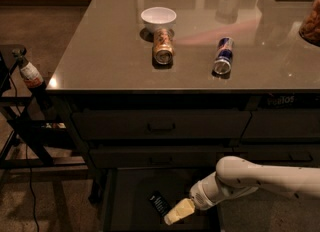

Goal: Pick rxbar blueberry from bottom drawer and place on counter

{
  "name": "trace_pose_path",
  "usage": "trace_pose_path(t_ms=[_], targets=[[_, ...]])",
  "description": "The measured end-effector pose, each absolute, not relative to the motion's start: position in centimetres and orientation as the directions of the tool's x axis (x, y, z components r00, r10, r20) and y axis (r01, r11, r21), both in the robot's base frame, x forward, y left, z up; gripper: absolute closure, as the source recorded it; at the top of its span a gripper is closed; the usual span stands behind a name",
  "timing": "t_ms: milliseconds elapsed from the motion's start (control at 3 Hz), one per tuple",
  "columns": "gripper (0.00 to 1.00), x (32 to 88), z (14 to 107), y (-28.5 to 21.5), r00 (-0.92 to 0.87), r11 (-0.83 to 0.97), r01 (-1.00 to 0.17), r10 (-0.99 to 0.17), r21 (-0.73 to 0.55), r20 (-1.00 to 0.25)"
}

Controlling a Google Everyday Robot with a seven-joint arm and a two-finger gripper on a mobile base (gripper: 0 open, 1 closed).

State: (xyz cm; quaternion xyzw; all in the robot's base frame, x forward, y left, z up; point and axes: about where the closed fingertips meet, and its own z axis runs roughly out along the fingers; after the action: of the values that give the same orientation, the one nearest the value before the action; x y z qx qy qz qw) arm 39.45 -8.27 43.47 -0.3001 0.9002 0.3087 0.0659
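Note:
The rxbar blueberry is a small dark bar with pale lettering, lying flat on the floor of the open bottom drawer. My gripper, cream-coloured at the end of the white arm, reaches down into the drawer from the right. Its tip sits just right of the bar's near end, very close to it; contact is not clear. Above the drawers, the glossy grey-brown counter spreads wide.
On the counter lie a tan can and a blue-silver can on their sides, with a white bowl behind them. Two shut drawers sit above the open one. A dark stand with a bottle is at left.

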Motion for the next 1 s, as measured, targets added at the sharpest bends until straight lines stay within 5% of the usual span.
trace_pose_path(t_ms=[1000], targets=[[0.0, 43.4, 33.3, -11.6, -0.876, 0.759, -0.479, -0.38, 0.442, -0.297]])
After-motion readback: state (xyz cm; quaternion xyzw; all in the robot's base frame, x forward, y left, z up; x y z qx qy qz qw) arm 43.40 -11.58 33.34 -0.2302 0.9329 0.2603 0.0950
